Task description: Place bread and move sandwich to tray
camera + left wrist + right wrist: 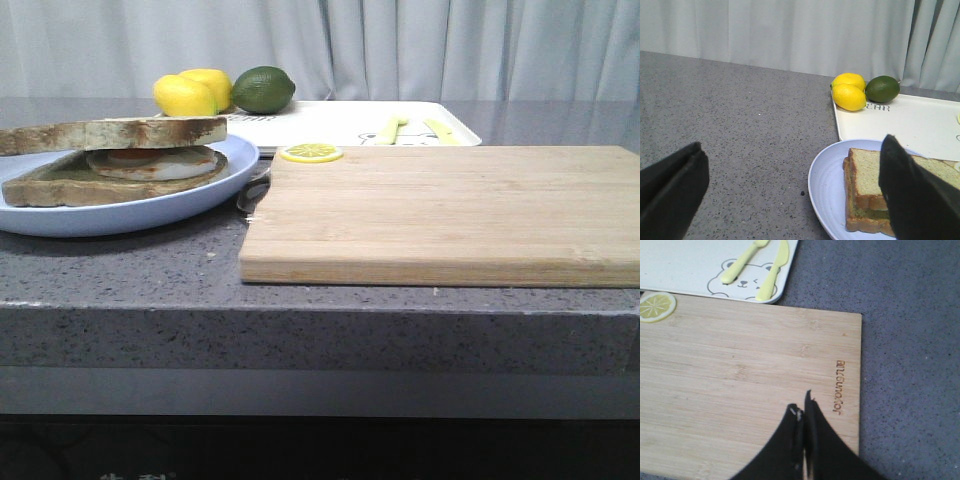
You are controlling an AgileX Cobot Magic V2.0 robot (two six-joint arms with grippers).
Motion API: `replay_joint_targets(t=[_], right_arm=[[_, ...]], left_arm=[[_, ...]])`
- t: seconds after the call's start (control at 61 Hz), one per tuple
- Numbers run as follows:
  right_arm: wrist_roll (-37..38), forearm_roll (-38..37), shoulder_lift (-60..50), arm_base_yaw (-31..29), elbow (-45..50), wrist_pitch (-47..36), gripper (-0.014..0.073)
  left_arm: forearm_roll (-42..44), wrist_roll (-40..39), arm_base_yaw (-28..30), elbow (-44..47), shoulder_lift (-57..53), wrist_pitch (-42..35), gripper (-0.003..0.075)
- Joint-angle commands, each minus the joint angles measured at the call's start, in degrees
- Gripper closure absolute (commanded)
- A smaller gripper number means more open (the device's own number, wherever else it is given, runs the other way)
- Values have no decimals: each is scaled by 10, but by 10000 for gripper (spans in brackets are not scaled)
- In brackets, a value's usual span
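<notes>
While stacked on round pale blue plate (60, 215) at left: brown-crusted egg sandwich (115, 160); left gripper (790, 185) spread wide, right gripper (802, 412) pinched closed above grainy bamboo cutting board (740, 390).

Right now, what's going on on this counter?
Nothing is being held. The sandwich, bread on top with the egg inside, sits assembled on the pale blue plate, not yet on the tray. The left gripper is open, with the sandwich near one finger. The right gripper is shut, with nothing in it, over the cutting board. Two lemons and a lime sit at the tray's far corner.
</notes>
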Motion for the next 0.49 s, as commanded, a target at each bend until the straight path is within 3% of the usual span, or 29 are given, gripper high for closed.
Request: replay_joint_targets(t=[0.0,0.197,0.475], right_arm=[[2,8,-65,-2,51,-100,655],[2,8,-162,-2,131,-183,655],[2,8,-171,-2,134,-192,655]], left_arm=[[-6,-3,-4,-18,5,-54,49],[-6,-3,-4,-41,37,-30,49],[-6,-3,-4,-209,251,155,49]])
